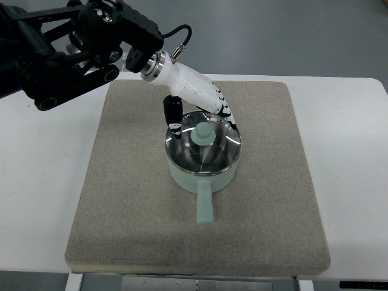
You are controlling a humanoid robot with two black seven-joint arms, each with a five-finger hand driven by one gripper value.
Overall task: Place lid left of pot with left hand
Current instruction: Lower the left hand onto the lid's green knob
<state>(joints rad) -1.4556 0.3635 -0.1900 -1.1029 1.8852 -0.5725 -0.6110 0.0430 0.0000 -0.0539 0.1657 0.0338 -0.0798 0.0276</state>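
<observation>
One arm is in view: the left arm enters from the upper left of the pot (203,173), and the left hand (194,100) hangs over the pot's far rim. The right arm is not visible.

The pot is mint green and stands near the centre of a grey mat (121,200), which lies on a white table (36,182). Its handle (204,206) points toward the near edge of the mat. The glass lid (215,151) sits on the pot, level and seated, with its green knob (202,133) at the centre.

Hand state: the white fingers (221,109) reach down along the far right of the knob, and a dark thumb (173,114) hangs at the far left of it. They bracket the knob but appear apart, not clamped; whether any digit touches the knob cannot be determined from this view. The lid appears not yet lifted.

Risks from this position:
- The knob is small and smooth. A closure that lands off-centre is likely to pinch its edge, and the lid may slip out during the lift.
- A lid gripped at one side tends to tilt; its rim may catch the pot wall and drag or tip the pot.
- The mat area left of the pot is bare. A release made too high could let the glass lid roll or strike hard.
</observation>
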